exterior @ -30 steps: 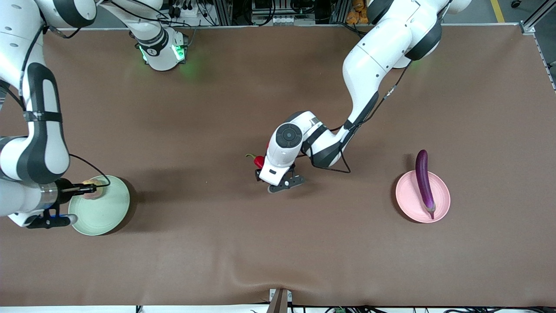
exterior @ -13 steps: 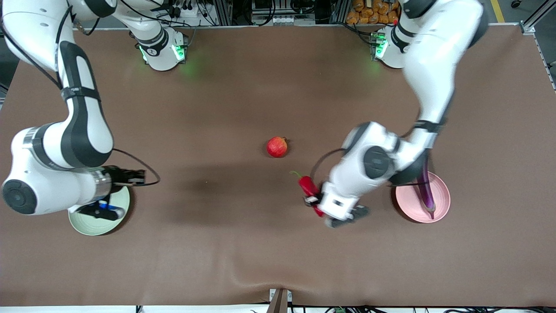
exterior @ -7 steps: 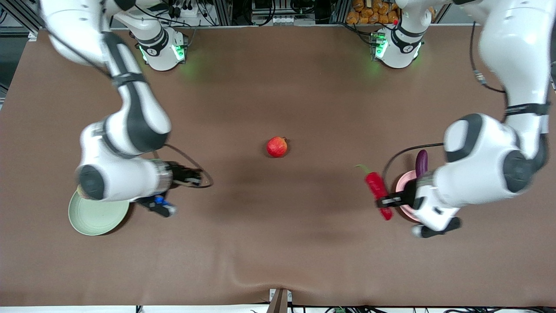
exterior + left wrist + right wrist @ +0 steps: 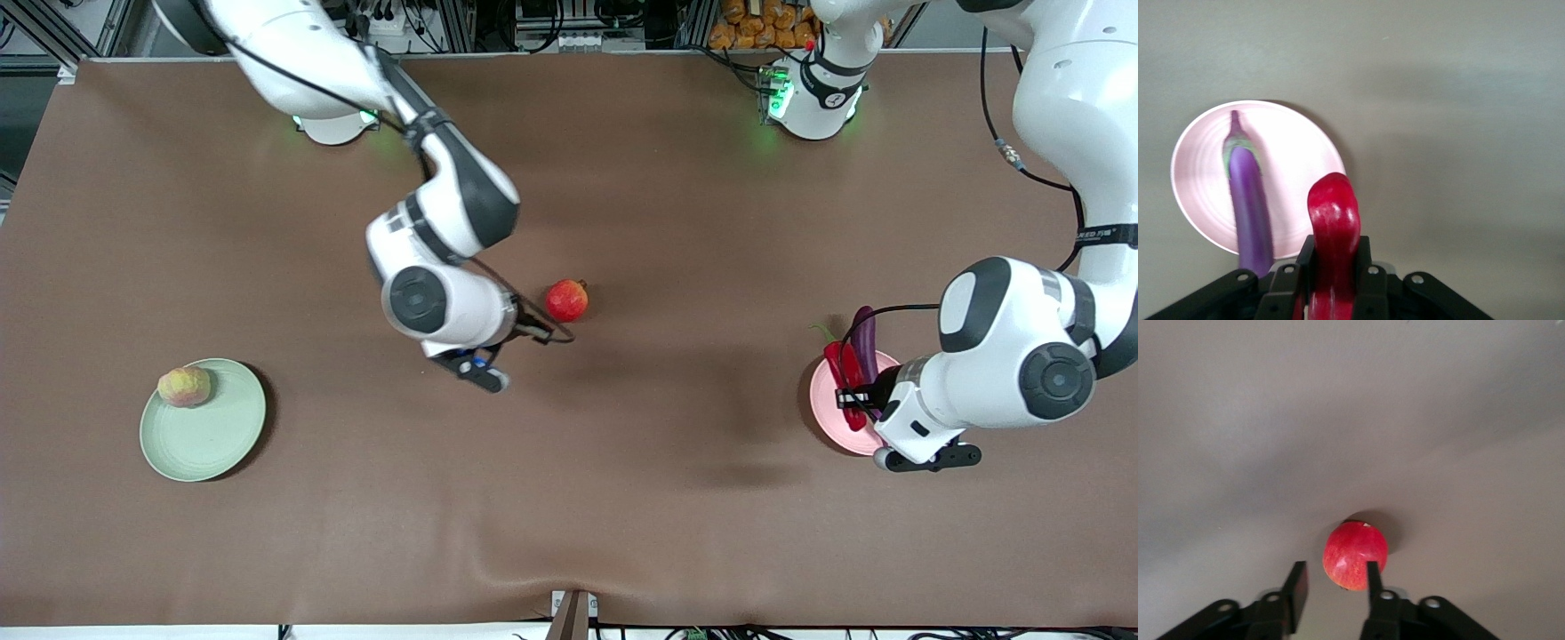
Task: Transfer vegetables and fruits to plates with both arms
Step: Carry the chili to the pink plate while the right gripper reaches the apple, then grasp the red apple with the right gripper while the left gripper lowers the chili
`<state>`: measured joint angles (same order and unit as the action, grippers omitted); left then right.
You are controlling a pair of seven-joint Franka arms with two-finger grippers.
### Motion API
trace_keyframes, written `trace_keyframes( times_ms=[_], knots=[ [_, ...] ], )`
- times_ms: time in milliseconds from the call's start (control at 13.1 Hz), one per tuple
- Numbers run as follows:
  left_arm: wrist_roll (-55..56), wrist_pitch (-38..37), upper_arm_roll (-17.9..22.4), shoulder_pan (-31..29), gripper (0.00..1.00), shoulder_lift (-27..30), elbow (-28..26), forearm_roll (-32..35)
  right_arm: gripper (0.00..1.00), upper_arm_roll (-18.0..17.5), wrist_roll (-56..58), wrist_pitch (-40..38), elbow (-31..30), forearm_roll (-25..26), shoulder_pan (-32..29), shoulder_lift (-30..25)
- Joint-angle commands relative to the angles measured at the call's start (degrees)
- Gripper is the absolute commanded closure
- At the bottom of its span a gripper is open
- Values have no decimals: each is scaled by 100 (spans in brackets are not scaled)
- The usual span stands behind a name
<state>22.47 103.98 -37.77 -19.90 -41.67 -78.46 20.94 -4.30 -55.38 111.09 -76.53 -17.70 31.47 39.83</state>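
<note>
As seen from the front camera: the brown table (image 4: 622,498) carries two plates, one at each arm's end.
Left gripper (image 4: 855,394): over the pink plate (image 4: 831,418) at the left arm's end, fingers clamped on the red chili pepper (image 4: 839,372), which hangs above the purple eggplant (image 4: 864,333) lying on that plate.
Right gripper (image 4: 533,333): well above mid-table, just beside the red pomegranate (image 4: 567,300); its fingers are too hidden here to judge.
Green plate (image 4: 209,440): at the right arm's end, holding the pale ribbed fruit (image 4: 184,387) near its rim.
Left wrist view: fingers (image 4: 1363,270) pressed on either flank of the chili pepper (image 4: 1333,227); eggplant (image 4: 1250,207) lies across the pink plate (image 4: 1305,153) below.
Right wrist view: fingers (image 4: 1297,587) apart, apparently clear of the pomegranate (image 4: 1355,555), which rests on the table between their tips.
</note>
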Motion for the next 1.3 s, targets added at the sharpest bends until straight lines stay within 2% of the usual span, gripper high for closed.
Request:
trace_keyframes(
  times_ms=[0, 153, 536, 766, 920, 996, 1149, 1226],
  knots=[
    [-41, 560, -56, -199, 100, 115, -679, 523, 0, 61, -8, 604, -615, 56, 138, -72],
    [-41, 588, -56, -199, 100, -51, -688, 998, 0, 61, -17, 861, -880, 56, 271, -63],
    [-41, 886, 49, -102, 100, -394, -680, 1359, 0, 87, -614, 1196, -925, 65, 851, 217],
    [65, 1045, 251, 73, 100, -719, -636, 2025, 0, 105, -623, 1222, -986, 476, 887, 420],
    [39, 1045, 287, 83, 100, -764, -636, 2134, 62, 122, -841, 1362, -951, 548, 843, 491],
    [38, 1054, 287, 100, 100, -807, -627, 2125, 100, 131, -1217, 1572, -943, 565, 860, 508],
    [65, 1045, 287, 109, 100, -843, -618, 2107, 100, 131, -1432, 1609, -890, 583, 817, 474],
    [21, 1045, 287, 109, 79, -826, -601, 2107, 100, 123, -1388, 1539, -837, 592, 721, 430]
  ],
)
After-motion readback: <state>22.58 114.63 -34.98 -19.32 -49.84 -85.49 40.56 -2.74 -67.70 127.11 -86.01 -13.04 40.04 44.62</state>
